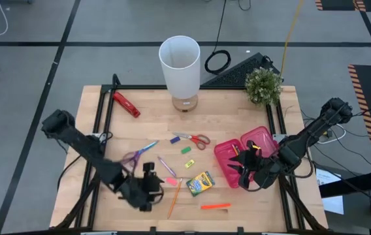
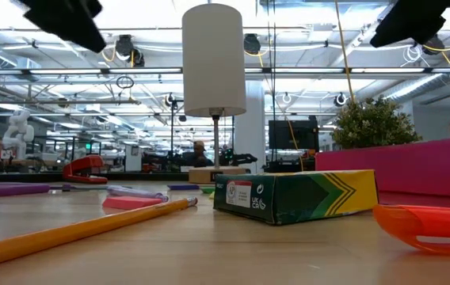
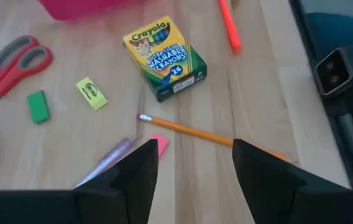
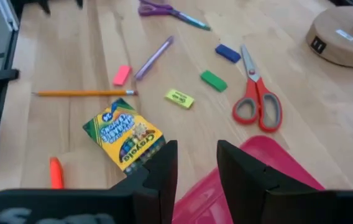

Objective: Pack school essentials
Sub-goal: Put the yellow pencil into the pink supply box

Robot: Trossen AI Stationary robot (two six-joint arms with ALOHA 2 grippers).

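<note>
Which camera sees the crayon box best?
The left wrist view: the crayon box lies face-up, whole, its label readable. The right wrist view also shows it, nearer its fingers; the high view shows it small; the low view shows only its side.

Two dark, near-black jointed arms, built of rounded housings and slim links. Left arm [image 1: 81, 147] ending in a blocky black gripper [image 1: 147, 186] with two flat, angular matte fingers [image 3: 133, 174]. Right arm [image 1: 309, 134] bulbous at its upper joint, tipped by a black gripper [image 1: 243, 167] marked with small yellow patches; fingers [image 4: 164, 168] equally dark, flat and square-edged. Thin cables alongside the right arm.
</note>
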